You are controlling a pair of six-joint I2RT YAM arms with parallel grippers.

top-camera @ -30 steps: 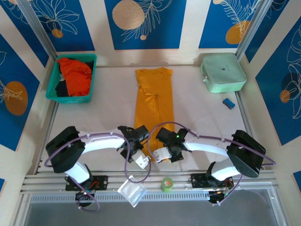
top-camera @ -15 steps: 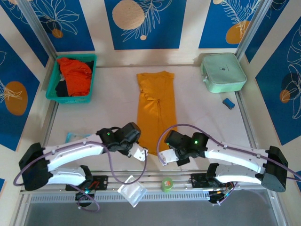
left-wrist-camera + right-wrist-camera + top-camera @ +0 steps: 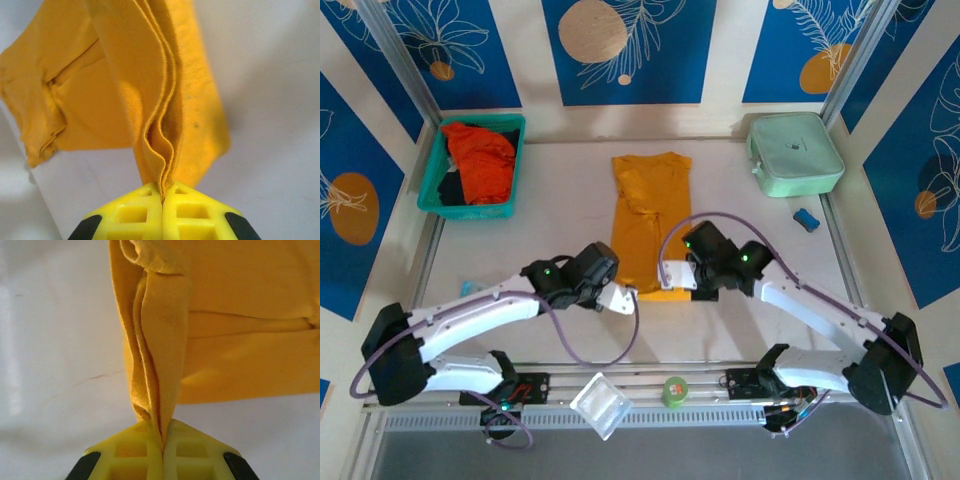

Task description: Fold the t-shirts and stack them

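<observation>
Mustard-yellow t-shirt (image 3: 650,200) is laid on the table (image 3: 770,250) as a long strip, its long axis running straight away from the arms. Its near hem is clamped at both corners by the left gripper (image 3: 623,298) and right gripper (image 3: 672,282), equally near; a forward fold is judged likely.

Pinched corners of the yellow t-shirt (image 3: 165,100) hidden between my jaws, its far part cut by the picture edge, small blue thing (image 3: 806,219) too small to name

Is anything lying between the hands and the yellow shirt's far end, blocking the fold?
Nothing visible does. The left hand and right hand pinch the near hem of the yellow shirt; the cloth ahead is bare.
</observation>
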